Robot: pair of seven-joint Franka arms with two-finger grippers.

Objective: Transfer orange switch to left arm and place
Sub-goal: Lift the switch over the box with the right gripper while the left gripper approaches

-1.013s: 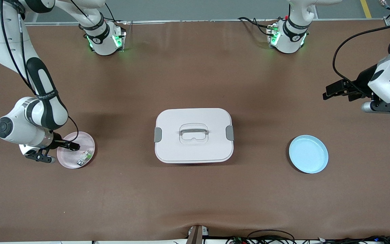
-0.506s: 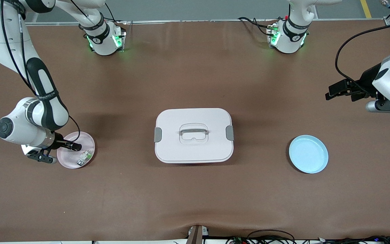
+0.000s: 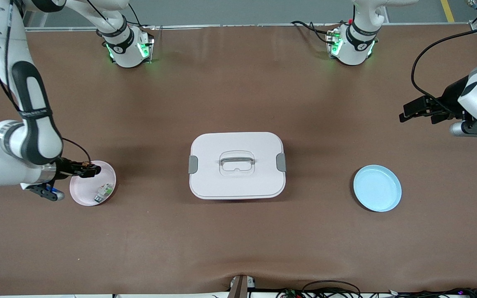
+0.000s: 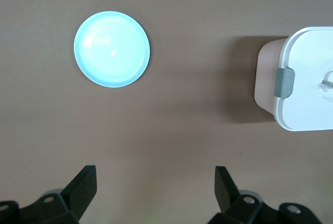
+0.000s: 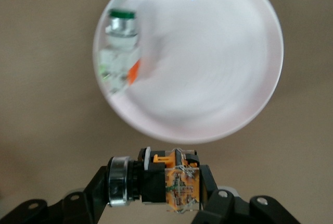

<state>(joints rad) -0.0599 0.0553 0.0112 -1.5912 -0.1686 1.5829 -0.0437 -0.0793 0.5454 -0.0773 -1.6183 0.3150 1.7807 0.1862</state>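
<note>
My right gripper (image 3: 90,170) is shut on the orange switch (image 5: 158,181) and holds it above the pink plate (image 3: 82,193) at the right arm's end of the table. The switch is black with an orange block and a metal ring. The plate (image 5: 223,62) still holds a green-and-white component (image 5: 118,47), also seen in the front view (image 3: 103,192). The white box (image 3: 237,164) with grey clips stands mid-table; its corner shows in the left wrist view (image 4: 307,78). My left gripper (image 3: 406,112) is open and empty, up over the left arm's end of the table (image 4: 156,193).
A light blue plate (image 3: 377,188) lies between the box and the left arm's end of the table, and it also shows in the left wrist view (image 4: 112,48). Both arm bases stand along the table's edge farthest from the front camera.
My right gripper has risen from the pink plate with the orange switch in it and drawn toward the plate's edge. The left arm has shifted slightly.
</note>
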